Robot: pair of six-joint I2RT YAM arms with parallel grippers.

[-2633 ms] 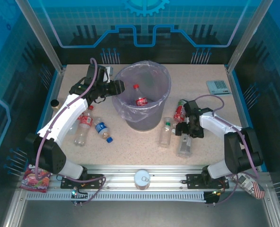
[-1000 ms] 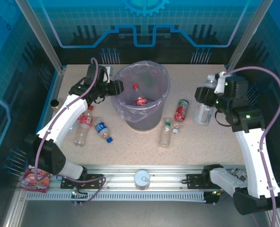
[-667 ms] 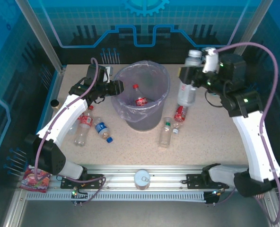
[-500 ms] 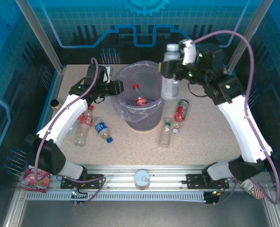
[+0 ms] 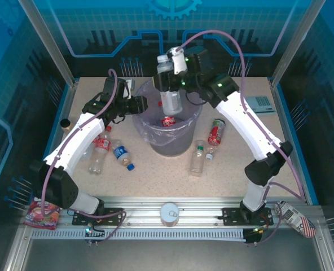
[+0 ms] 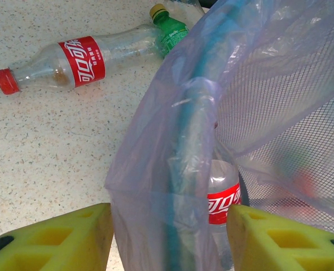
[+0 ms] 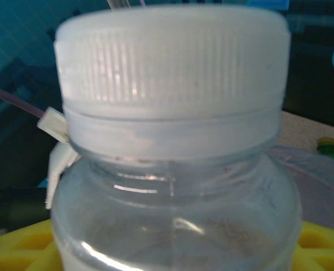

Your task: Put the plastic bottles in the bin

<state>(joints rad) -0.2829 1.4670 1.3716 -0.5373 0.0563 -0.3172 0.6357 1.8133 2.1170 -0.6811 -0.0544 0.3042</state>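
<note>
Top external: white-capped bottle [image 5: 171,101] upright over bin [image 5: 181,141] (near its back rim).

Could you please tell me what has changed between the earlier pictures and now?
The right gripper picked a white-capped bottle off the table and carried it up and left; it now hangs over the bin. The left gripper stayed part open at the bin's rim; the loose bottles stayed put.
</note>
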